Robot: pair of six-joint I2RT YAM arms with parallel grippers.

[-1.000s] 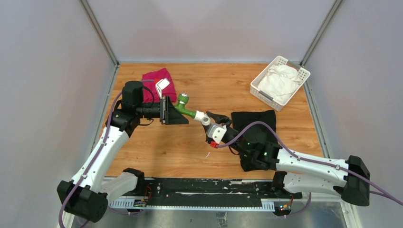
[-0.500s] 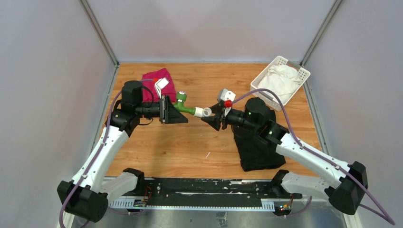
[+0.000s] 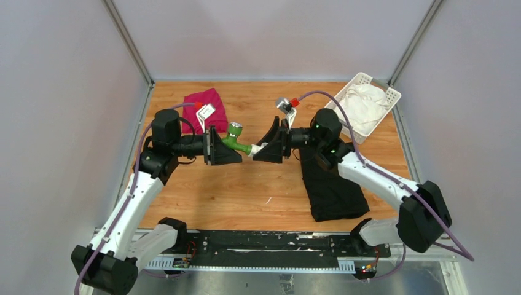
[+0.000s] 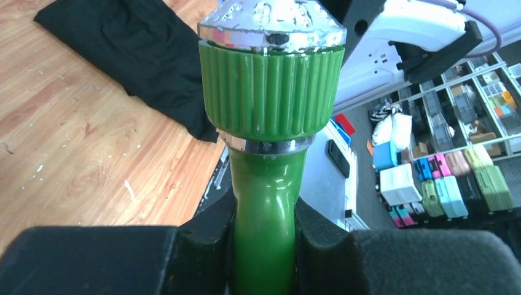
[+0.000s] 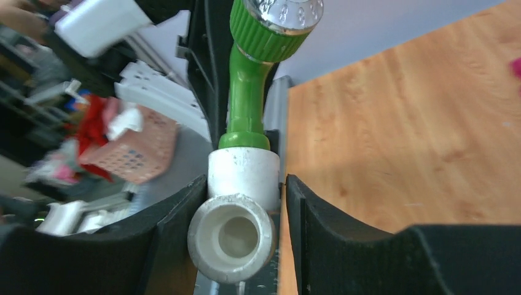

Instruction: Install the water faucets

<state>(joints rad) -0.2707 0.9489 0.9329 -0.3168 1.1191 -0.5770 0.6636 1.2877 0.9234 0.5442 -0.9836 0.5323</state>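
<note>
The tap point(image 3: 235, 136) is being gripped by its stem in the left claw point(image 4: 264, 246) above the counter point(image 3: 246, 190), its axis being aimed right into the fitting point(image 5: 242, 178) being straddled by the right claw point(image 5: 246, 206).

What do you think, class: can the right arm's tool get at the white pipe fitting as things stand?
Probably yes. The right tool straddles the white pipe fitting, with nothing between them; the left tool grips the green tap by its stem, away from the fitting.
</note>
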